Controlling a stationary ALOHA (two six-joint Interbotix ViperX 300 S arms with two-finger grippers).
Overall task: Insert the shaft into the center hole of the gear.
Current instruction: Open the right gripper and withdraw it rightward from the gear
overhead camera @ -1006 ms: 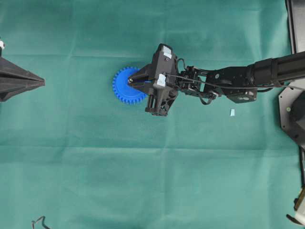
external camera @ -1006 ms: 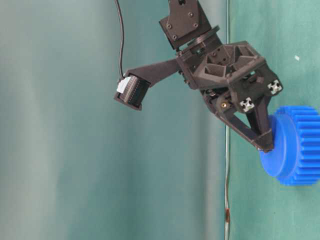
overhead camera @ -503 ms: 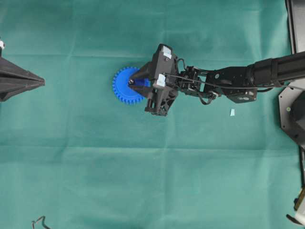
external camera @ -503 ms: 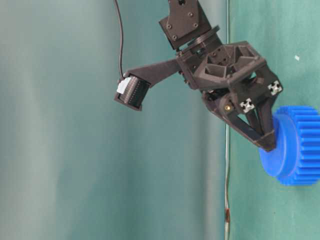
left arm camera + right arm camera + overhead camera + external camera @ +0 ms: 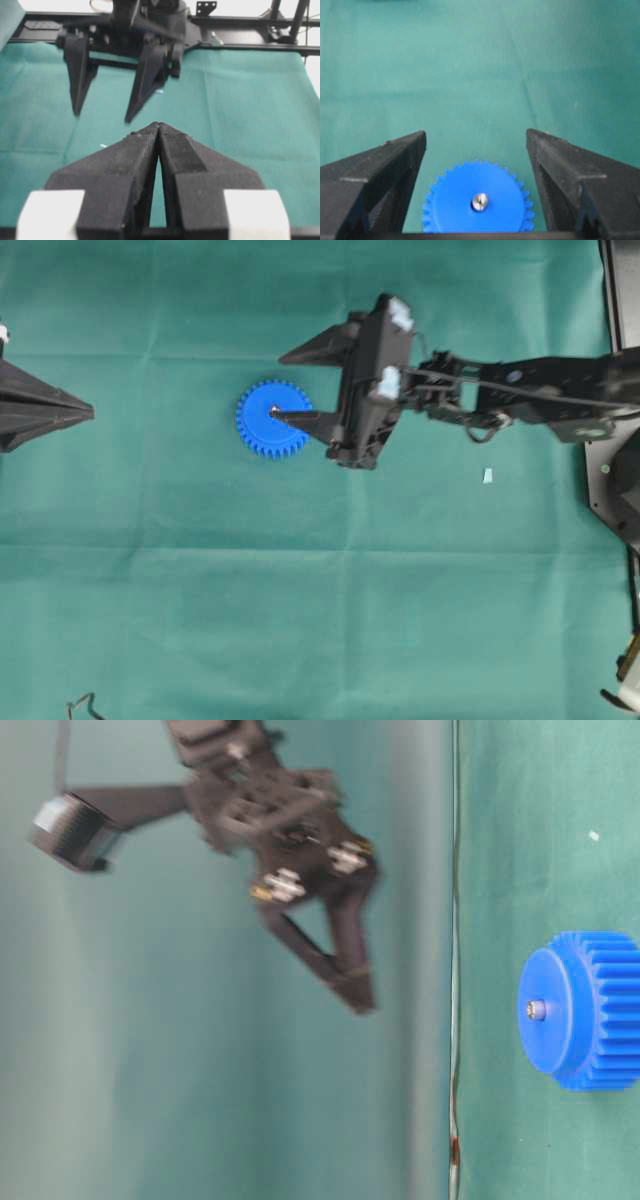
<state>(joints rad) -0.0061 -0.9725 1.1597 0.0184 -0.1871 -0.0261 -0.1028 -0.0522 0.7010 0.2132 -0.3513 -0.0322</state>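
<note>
your right gripper [image 5: 291, 386] hangs above the green cloth [image 5: 300, 590] with its jaws spread wide and nothing between them. in the right wrist view the gear [image 5: 477, 203] sits low between the two black fingers [image 5: 375, 165], well clear of both. the gear [image 5: 273, 418] lies flat on the cloth, and the shaft [image 5: 479, 201] stands in the center hole, its silvery end poking just above the blue face; the table-level view shows the same, with the shaft [image 5: 536, 1010] proud of the gear [image 5: 585, 1010] and the right gripper [image 5: 335, 965] blurred and apart from it.

your left gripper [image 5: 85, 413] rests at the left edge, jaws pressed together, holding nothing; its fingers [image 5: 130, 155] meet tip to tip.

nothing stands between the right gripper and the gear. a small pale blue scrap [image 5: 487, 476] lies on the cloth under the right arm, well apart from the gear. a bit of cable [image 5: 82, 706] shows at the bottom left edge.
</note>
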